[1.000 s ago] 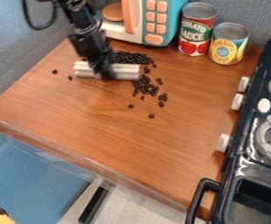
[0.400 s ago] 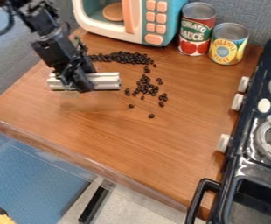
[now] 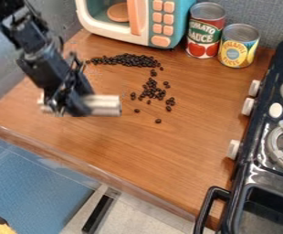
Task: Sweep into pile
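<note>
Many beans (image 3: 130, 59): dark, on the table (image 3: 162, 151), in a long, dense band in front of the microwave (image 3: 159, 40)
Looser patch: more beans nearer the view's lower edge, between the band and two strays, with a few scattered off its right side
Two strays: single beans below the patch, apart from each other
Claw (image 3: 75, 106): left of the patch in the view, pinching the bar (image 3: 106, 105) crosswise, an end sticking out on either side
Bar: pale, roughly level, apart from the beans; it seems to be a little above the table, though the blur makes that hard to judge
Arm (image 3: 39, 59): black, slanting in from the upper left
Microwave: teal and white with orange buttons, at the table's back
Cans: red one (image 3: 205, 34) beside the microwave, yellow one (image 3: 237, 47) next to it
Stove (image 3: 252, 171): black, with white knobs, along the view's right edge
</note>
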You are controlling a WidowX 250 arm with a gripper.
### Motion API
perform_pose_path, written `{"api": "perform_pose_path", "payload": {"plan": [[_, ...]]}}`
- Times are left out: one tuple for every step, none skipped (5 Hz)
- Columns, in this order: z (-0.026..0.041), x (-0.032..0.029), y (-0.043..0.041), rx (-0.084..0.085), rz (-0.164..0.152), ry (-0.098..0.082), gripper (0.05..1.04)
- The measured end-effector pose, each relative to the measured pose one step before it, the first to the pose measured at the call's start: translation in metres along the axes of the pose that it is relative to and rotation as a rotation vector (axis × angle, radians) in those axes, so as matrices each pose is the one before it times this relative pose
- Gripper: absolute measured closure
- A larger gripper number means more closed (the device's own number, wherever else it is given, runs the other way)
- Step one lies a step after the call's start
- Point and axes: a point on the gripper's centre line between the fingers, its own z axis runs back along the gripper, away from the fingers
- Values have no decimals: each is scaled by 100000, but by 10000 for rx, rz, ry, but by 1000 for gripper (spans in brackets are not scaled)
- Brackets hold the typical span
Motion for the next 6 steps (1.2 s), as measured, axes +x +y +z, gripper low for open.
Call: {"api": "perform_pose_path", "payload": {"plan": [[-2188,-2408,2160,325,290,-893,699],[-1040,-1812,202,-111,1065,-333,699],[-1149,-1737,212,570,786,146,699],[-637,-1461,-867,148,561,84,699],[-861,-895,-1605,67,531,162,699],[16,-382,-1424,-77,456,156,699]]}}
